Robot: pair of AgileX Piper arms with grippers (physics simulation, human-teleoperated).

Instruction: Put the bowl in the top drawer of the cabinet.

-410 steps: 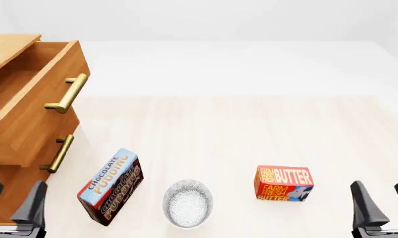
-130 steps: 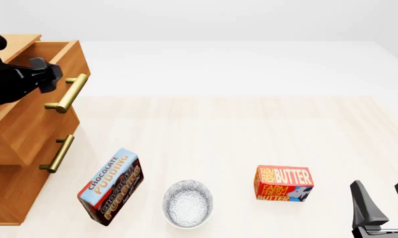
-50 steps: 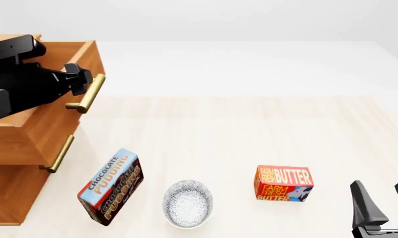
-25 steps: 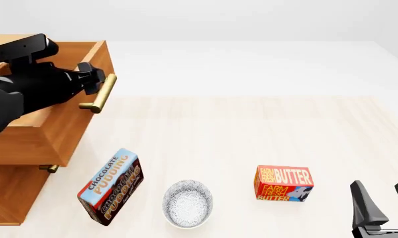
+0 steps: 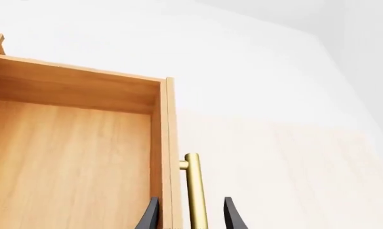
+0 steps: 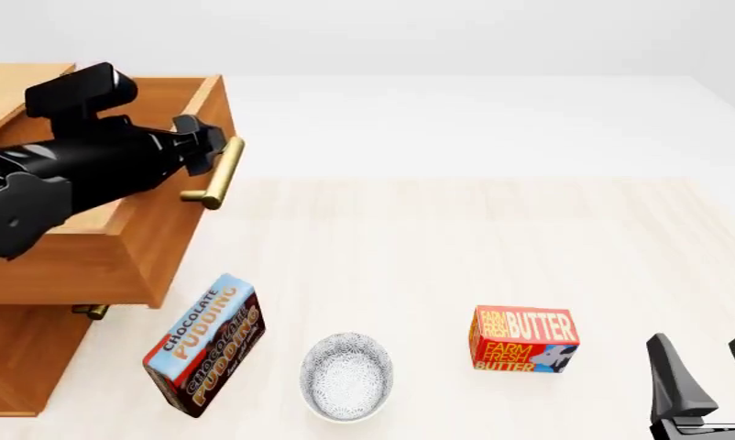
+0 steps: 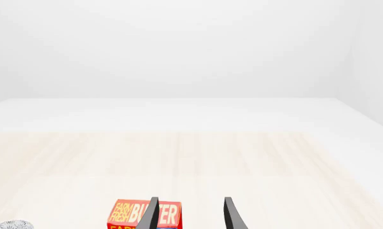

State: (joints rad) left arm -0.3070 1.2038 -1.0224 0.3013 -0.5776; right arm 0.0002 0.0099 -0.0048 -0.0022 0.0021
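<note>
The white speckled bowl (image 6: 346,376) sits upright on the table near the front edge, between two boxes; its rim also shows in the right wrist view (image 7: 10,225). The cabinet (image 6: 26,357) stands at the left, with the top drawer (image 6: 159,247) pulled well out and its wooden inside (image 5: 70,162) bare. My left gripper (image 6: 209,151) is at the drawer's brass handle (image 5: 195,191), with its fingers (image 5: 150,217) spread on either side of the bar. My right gripper (image 6: 710,385) stands open at the front right corner, apart from everything.
A chocolate pudding box (image 6: 203,344) lies just left of the bowl, under the drawer's front corner. A red butter box (image 6: 523,340) (image 7: 143,215) lies to the bowl's right. The lower drawer's handle (image 6: 89,312) peeks out beneath the open drawer.
The top drawer has slid further out to the right, and my left gripper has moved with its handle. The bowl, the boxes and the right arm have not moved.
</note>
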